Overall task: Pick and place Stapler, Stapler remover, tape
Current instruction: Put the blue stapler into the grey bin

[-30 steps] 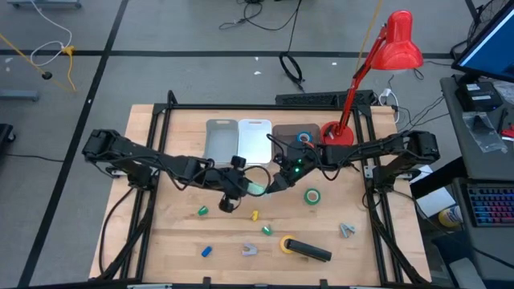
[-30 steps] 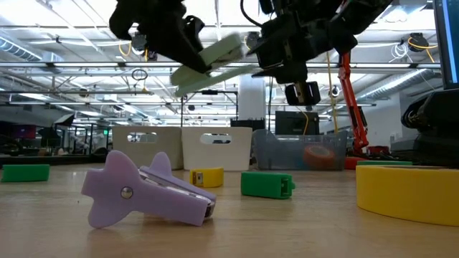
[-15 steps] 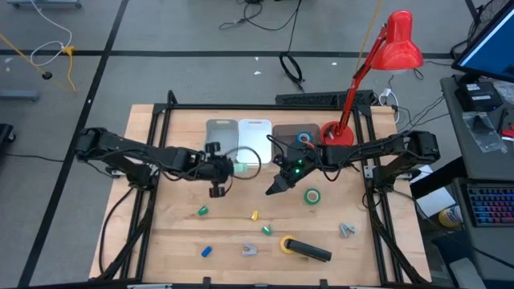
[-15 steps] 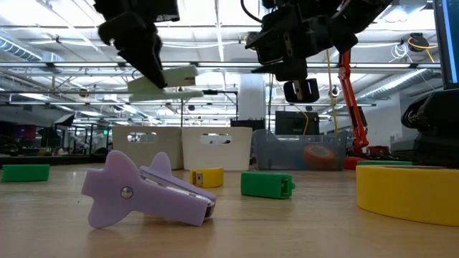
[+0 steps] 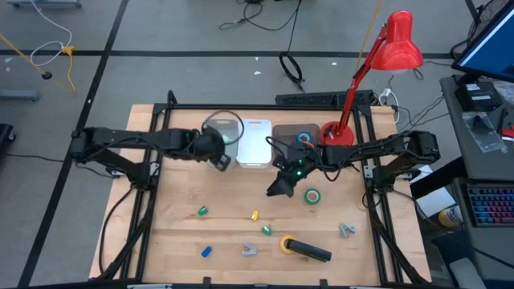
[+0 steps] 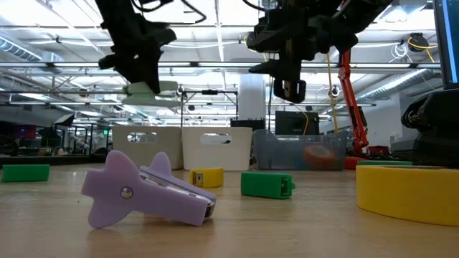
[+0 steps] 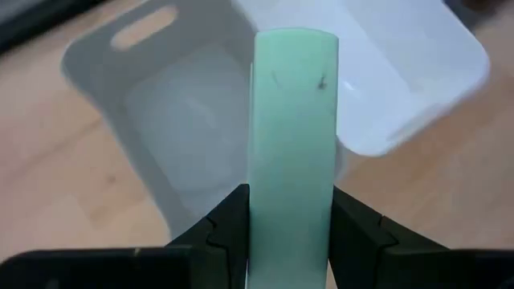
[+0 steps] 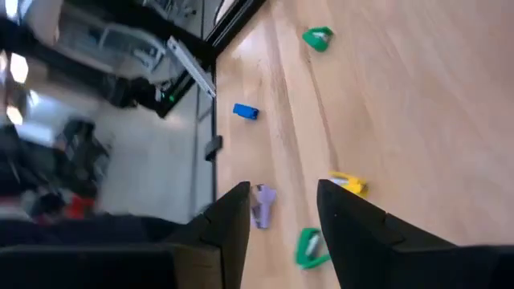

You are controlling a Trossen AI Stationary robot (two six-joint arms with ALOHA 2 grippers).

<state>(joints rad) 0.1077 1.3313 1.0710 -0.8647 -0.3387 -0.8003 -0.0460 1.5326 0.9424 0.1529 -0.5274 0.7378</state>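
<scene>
The left tool (image 7: 289,241) grips the mint stapler (image 7: 291,120) and hangs right above the grey bin (image 5: 221,128) at the bench's far side, the stapler's long axis pointing across the bin (its near end is hidden between the fingers). The right tool (image 5: 279,189) hovers mid-bench, fingers parted and holding nothing, with the green tape (image 5: 312,195) just to its right.

staplers (image 5: 309,250) (image 7: 293,144) 2 | staple removers (image 5: 249,250) (image 5: 347,230) 2 | tape rolls (image 5: 312,195) (image 5: 286,243) (image 5: 303,137) (image 6: 315,156) 4 | bins (image 5: 254,152) (image 5: 210,127) (image 5: 283,132) 3 | small blocks (image 5: 202,211) (image 5: 254,215) (image 5: 266,230) (image 5: 206,250) 4

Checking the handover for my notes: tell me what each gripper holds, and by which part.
The left gripper clamps the pale green stapler across its sides near one end, above the grey bin. The right gripper holds nothing.
</scene>
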